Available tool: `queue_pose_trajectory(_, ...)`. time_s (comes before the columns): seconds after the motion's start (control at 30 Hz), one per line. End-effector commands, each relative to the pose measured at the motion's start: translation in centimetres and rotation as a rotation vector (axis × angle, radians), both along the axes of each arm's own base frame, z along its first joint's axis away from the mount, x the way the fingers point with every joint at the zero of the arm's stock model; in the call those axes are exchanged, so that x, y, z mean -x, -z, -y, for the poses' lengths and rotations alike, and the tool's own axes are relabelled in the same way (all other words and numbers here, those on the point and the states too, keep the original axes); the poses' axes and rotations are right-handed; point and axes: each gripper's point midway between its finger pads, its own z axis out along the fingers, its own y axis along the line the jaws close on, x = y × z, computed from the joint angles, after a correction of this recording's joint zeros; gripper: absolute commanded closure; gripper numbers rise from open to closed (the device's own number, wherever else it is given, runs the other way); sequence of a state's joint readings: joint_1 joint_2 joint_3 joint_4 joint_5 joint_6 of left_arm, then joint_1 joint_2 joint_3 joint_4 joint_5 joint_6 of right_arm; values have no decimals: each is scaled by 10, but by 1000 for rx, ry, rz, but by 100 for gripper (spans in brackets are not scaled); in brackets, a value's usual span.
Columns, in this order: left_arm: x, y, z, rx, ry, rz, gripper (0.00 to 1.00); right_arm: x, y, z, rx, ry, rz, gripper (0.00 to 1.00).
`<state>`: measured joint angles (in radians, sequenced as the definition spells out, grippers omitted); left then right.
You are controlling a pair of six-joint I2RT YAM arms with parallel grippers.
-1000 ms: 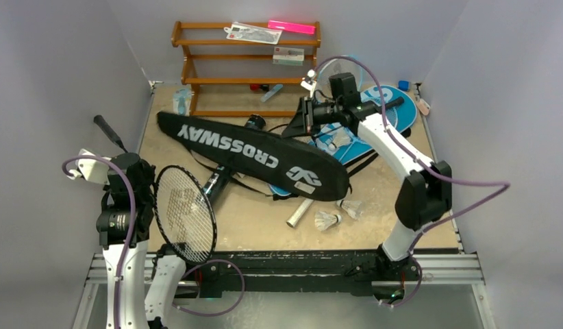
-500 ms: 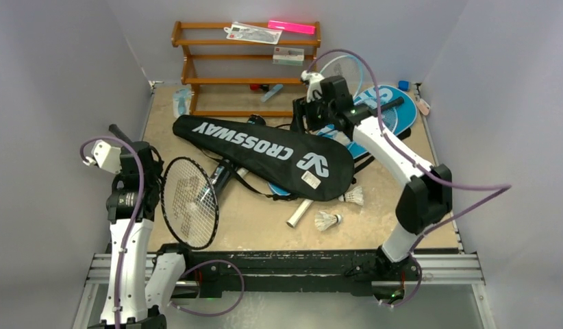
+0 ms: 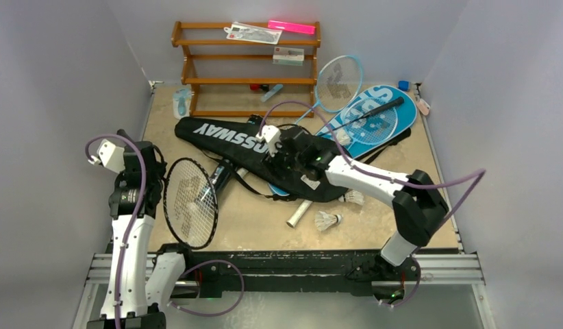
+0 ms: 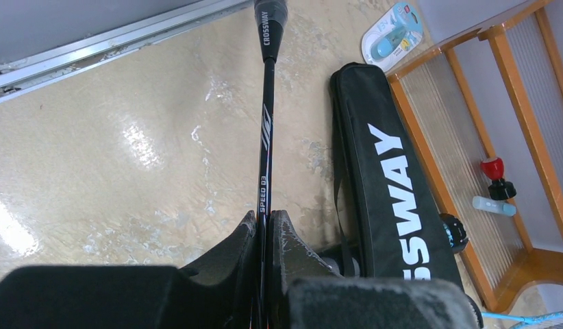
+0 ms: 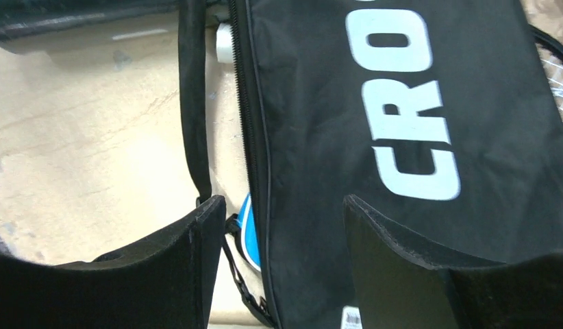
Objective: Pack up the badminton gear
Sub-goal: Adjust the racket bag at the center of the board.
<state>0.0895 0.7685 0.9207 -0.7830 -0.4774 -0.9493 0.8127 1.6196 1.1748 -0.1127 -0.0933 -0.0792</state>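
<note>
- "SSWAY", large white capitals, on black cover (image 4: 385, 178), right of centre in left wrist view
- "CRO", same lettering, on that cover, upper right of right wrist view
- "SPEED 03", small white print, on racket shaft (image 4: 264, 157), centre of left wrist view
- "CROSSWAY", tiny white letters, on racket handle (image 4: 268, 24), top centre there

Right, I'm in a robot test cell, a lab bench rather than a home or a shop. Plain grey walls (image 3: 53, 82) box in the beige table (image 3: 251, 226) on three sides. An aluminium rail frame (image 3: 457, 267) runs along the near edge, and there my white left arm (image 3: 131, 240) and right arm (image 3: 364, 178) are bolted down side by side. Purple cables (image 3: 464, 186) loop loose off both wrists. At the back wall a wooden rack (image 3: 224, 57) stands on the tabletop.
</note>
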Motion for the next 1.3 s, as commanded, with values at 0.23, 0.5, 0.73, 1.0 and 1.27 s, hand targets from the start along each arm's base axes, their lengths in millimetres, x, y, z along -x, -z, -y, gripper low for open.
queue_pose_trajectory(0.23, 8, -23, -9, -49, -33, 58, 100, -7, 31, -26, 114, -20, 136, 39)
queue_pose_trajectory(0.5, 9, -25, -9, -51, -35, 65, 100, -16, 54, -22, 222, 49, 176, 47)
queue_pose_trajectory(0.73, 8, -25, -8, -49, -31, 67, 100, -17, 46, -25, 180, 59, 194, 76)
queue_pose_trajectory(1.0, 5, -23, -5, -34, -14, 64, 100, 0, 16, -34, 38, 23, 159, 100)
queue_pose_trajectory(1.27, 5, -26, 1, -23, 19, 69, 100, 3, -16, -36, -52, 39, 147, 100)
